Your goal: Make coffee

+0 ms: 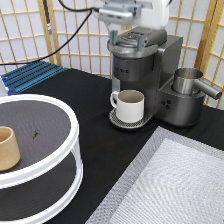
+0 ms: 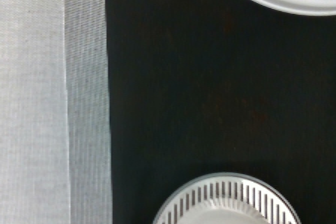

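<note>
**A:** Exterior view first. What containers are there, and what is in them?

**B:** A cream mug (image 1: pixel 129 105) stands on the round drip tray (image 1: pixel 115 120) of the coffee machine (image 1: pixel 150 65), under the brew head. I see no liquid in it. A tan cup (image 1: pixel 7 148) sits on the upper tier of a white round shelf (image 1: pixel 75 135), near and on the exterior view's left; it looks empty. A metal jug (image 1: pixel 188 80) stands on the machine's base on the exterior view's right.

**A:** And the hand?

**B:** The gripper (image 1: pixel 127 39) is at the far side, by the machine. Its fingers are spread apart with nothing between them, and the tips are lower than the lid.

**A:** The coffee?

**B:** It is not visible, so I cannot place it relative to the hand.

**A:** Wrist view?

**B:** Black table (image 2: pixel 195 100), a grey mat (image 2: pixel 45 110) along one side, and the slotted drip tray (image 2: pixel 225 200) at one edge. The coffee does not show here either.
</note>
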Tool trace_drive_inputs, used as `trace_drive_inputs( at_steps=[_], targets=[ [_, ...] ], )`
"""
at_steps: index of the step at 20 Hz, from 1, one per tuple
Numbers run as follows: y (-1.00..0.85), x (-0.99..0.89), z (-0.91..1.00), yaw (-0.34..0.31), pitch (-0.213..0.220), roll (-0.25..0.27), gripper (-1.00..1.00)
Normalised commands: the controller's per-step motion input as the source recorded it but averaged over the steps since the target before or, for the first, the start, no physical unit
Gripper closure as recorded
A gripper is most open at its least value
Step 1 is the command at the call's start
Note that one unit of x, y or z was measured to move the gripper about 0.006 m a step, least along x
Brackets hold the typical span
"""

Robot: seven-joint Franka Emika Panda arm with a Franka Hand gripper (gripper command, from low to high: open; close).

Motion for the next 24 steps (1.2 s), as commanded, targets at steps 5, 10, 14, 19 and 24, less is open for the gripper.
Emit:
trace_drive_inputs(
  at_steps=[5, 10, 14, 19, 24],
  targets=[
    [-0.06, 0.03, 0.31, 0.015, 0.004, 0.026, -1.0],
    [-0.09, 0.2, 0.89, 0.037, 0.006, 0.034, -1.0],
    [-0.52, 0.04, 0.57, 0.047, 0.0, 0.088, -1.0],
    [-0.28, -0.12, 0.48, 0.153, -0.017, 0.054, -1.0],
    [0.01, -0.05, 0.01, 0.373, -0.052, -0.001, -1.0]
  ],
)
